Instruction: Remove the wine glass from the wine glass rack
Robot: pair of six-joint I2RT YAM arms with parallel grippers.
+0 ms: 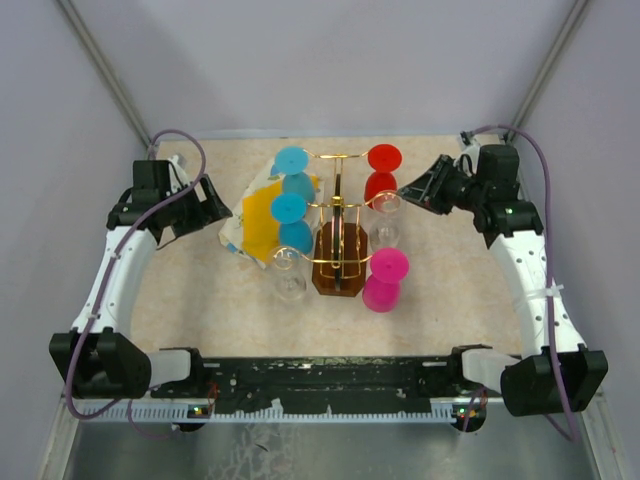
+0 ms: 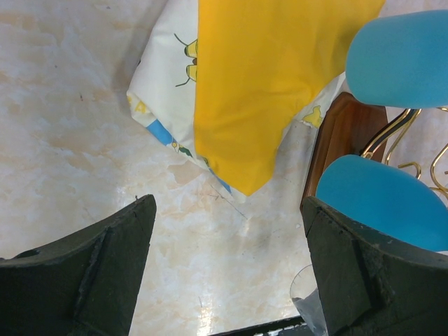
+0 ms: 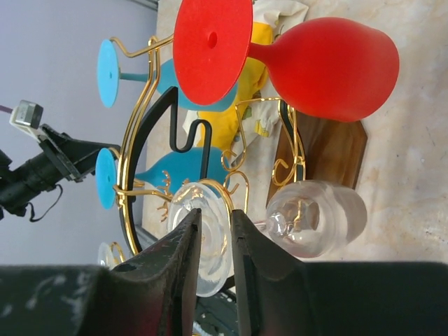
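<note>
Jaws flank wine glass rack (image 1: 338, 262), angled inward: left wide apart, right narrowly parted.

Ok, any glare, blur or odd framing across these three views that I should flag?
Top external: even light, soft shadows, fairly sharp. Left wrist: pale glare on the beige marbled tabletop; black left gripper fingers soft. Right wrist: scene lies sideways, black right gripper fingers blurred, highlights on the clear wine glass.

Wine glasses: 6 in all. Blue wine glasses (image 1: 291, 165): 2, on rack side nearest left gripper (image 1: 218, 208). Clear wine glasses (image 1: 386, 218): 2. Red wine glass (image 1: 382, 172): 1. Pink wine glass (image 1: 384, 280): 1. Wine glass rack (image 1: 338, 262): 1. Cloth (image 1: 258, 215): 1.
</note>
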